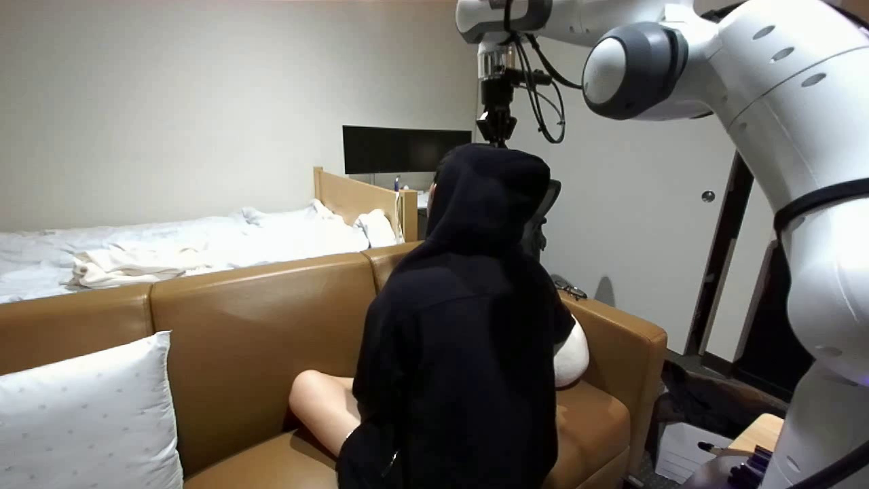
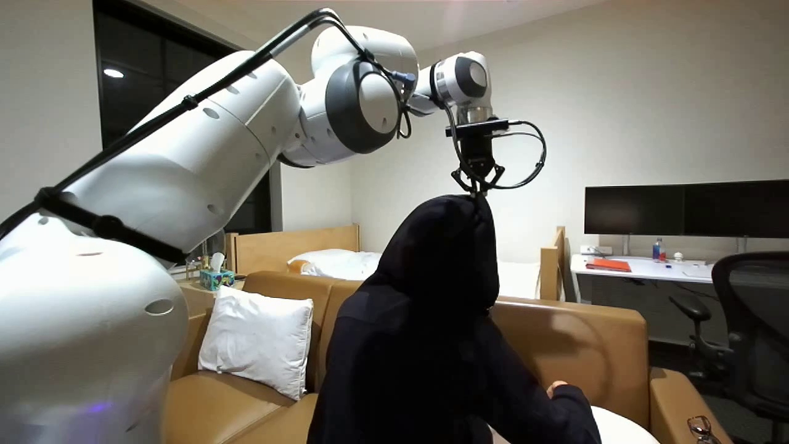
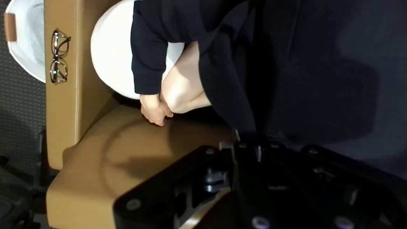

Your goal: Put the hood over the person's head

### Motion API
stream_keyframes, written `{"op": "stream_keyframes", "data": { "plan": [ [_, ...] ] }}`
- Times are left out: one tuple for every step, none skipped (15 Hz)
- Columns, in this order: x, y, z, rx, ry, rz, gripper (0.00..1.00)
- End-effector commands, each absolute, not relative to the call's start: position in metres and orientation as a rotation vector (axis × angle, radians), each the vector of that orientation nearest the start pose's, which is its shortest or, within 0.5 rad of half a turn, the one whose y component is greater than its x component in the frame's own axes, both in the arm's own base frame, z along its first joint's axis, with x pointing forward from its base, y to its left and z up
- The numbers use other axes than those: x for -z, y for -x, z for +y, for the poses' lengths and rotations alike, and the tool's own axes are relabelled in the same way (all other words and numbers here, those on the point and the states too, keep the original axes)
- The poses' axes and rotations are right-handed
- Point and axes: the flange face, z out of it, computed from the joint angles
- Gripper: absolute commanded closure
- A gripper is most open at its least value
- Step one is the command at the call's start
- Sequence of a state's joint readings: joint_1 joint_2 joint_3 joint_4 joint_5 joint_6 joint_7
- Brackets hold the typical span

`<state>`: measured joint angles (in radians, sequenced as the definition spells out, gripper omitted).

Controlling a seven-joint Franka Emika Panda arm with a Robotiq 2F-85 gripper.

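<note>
The person wears a black hooded top (image 1: 468,367), seen from behind in both exterior views (image 2: 400,370). The hood (image 1: 492,190) is up and covers the back and top of the head; it also shows in an exterior view (image 2: 431,253). The face is hidden, apart from a sliver at the hood's edge. My gripper (image 1: 500,141) points down onto the hood's top front edge, as an exterior view (image 2: 478,191) also shows. Its fingers are shut on the cloth. In the wrist view dark cloth (image 3: 229,86) runs up to the gripper (image 3: 254,144).
The person sits on a brown sofa (image 1: 258,319) with a white pillow (image 2: 256,339). Glasses (image 3: 58,57) lie on the armrest. The person's hand (image 3: 154,109) and a round white cushion (image 3: 111,51) are below. A bed, monitors (image 2: 684,209) and an office chair (image 2: 752,333) stand beyond.
</note>
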<state>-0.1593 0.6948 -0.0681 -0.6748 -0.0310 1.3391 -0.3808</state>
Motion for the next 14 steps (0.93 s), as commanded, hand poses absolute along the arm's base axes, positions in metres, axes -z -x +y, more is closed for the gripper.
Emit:
{"op": "stream_keyframes", "data": {
  "plan": [
    [-0.547,-0.704,-0.153,-0.126,3.170,-0.175,0.99],
    [-0.545,-0.706,-0.152,-0.125,3.173,-0.171,0.99],
    [-0.547,-0.707,-0.152,-0.111,3.177,-0.165,0.99],
    [-0.552,-0.707,-0.150,-0.092,3.185,-0.158,0.99],
    [-0.556,-0.706,-0.148,-0.076,3.187,-0.152,0.99],
    [-0.562,-0.706,-0.147,-0.052,3.192,-0.145,0.99],
    [-0.568,-0.705,-0.145,-0.033,3.196,-0.140,0.99],
    [-0.575,-0.703,-0.144,-0.011,3.196,-0.141,0.99],
    [-0.583,-0.702,-0.143,0.011,3.199,-0.143,0.99],
    [-0.588,-0.701,-0.142,0.032,3.200,-0.145,0.99],
    [-0.594,-0.700,-0.140,0.051,3.202,-0.147,0.99],
    [-0.599,-0.698,-0.138,0.069,3.203,-0.152,0.99],
    [-0.601,-0.698,-0.135,0.077,3.204,-0.158,0.99],
    [-0.602,-0.697,-0.131,0.077,3.201,-0.170,0.99]
  ]
}}
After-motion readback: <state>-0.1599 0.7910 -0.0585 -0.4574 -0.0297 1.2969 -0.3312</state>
